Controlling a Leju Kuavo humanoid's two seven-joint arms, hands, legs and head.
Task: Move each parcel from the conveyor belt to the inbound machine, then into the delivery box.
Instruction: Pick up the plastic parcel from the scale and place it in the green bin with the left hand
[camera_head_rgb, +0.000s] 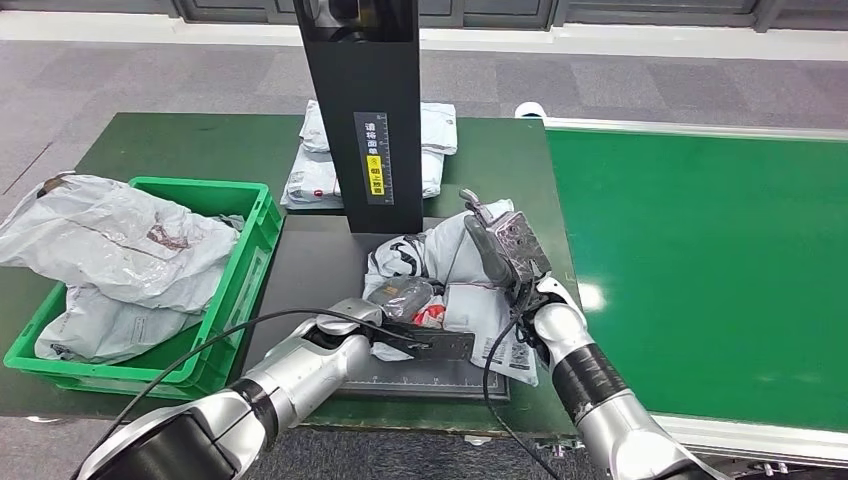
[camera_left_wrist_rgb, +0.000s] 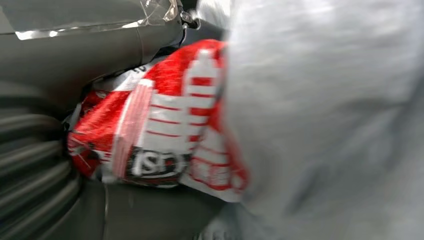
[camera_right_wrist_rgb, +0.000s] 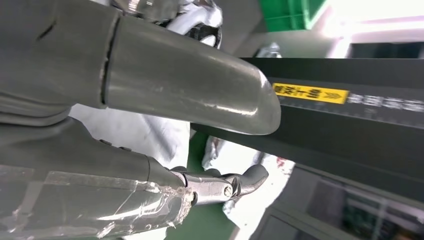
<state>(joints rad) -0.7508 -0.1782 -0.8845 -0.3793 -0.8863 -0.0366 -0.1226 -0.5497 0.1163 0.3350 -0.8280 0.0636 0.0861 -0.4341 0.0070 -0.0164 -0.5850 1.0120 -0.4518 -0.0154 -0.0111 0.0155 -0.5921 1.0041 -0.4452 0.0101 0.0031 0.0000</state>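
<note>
A crumpled grey-white parcel (camera_head_rgb: 455, 275) with red-and-white print is seen on the inbound machine's black platform (camera_head_rgb: 320, 260), near its front edge. Left hand (camera_head_rgb: 405, 300) is pressed into it; finger state cannot be told. Right hand (camera_head_rgb: 505, 245) is held beside it, fingers apart.

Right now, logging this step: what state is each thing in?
parcel: crumpled, lying on the inbound machine's platform, both hands on it
left hand: gripping the parcel's red-printed end
right hand: resting against the parcel, fingers apart
green crate: holding grey parcels
conveyor belt: bare where visible
spare parcels: stacked behind the machine's column
</note>
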